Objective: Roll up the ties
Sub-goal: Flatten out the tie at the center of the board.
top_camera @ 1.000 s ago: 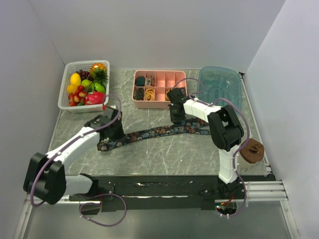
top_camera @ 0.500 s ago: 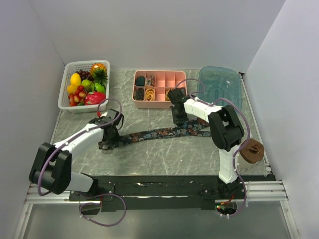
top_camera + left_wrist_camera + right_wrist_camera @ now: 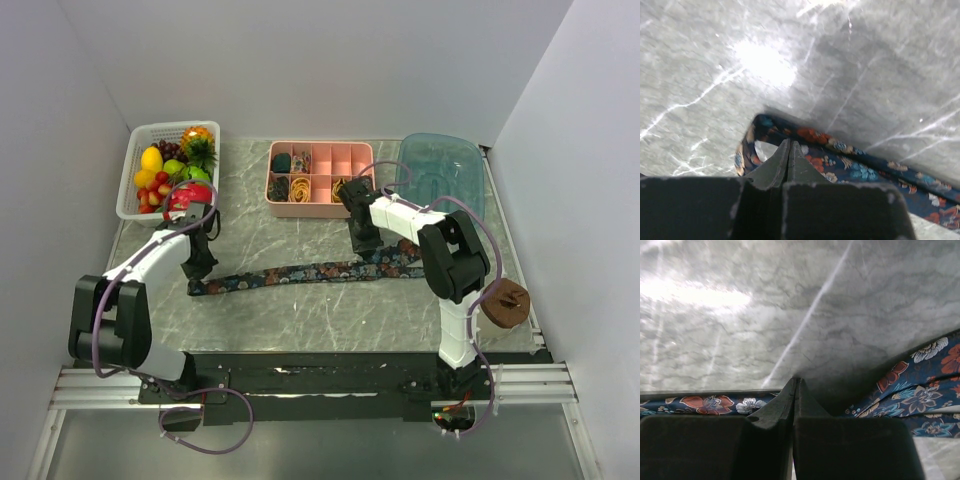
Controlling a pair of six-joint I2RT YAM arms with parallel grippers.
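Note:
One tie (image 3: 300,272), dark navy with a reddish, blue and tan pattern, lies stretched nearly straight across the middle of the marble table (image 3: 300,225). My left gripper (image 3: 200,268) is at its left end, jaws shut. In the left wrist view the fingertips (image 3: 789,142) are just above the folded end of the tie (image 3: 840,160). My right gripper (image 3: 365,245) is shut on the tie's wider right part. In the right wrist view the tie (image 3: 920,385) runs out to both sides of the closed gripper (image 3: 796,380).
A white basket (image 3: 128,200) of toy fruit stands at the back left. A pink divided box (image 3: 270,183) with small items and yellow bands is at the back centre. A teal tray (image 3: 440,170) is at the back right. A brown disc (image 3: 503,303) sits by the right arm's base.
My left gripper has moved left, dragging the tie's left end with it. The tie has gone from bent to nearly straight. My right gripper has shifted slightly nearer.

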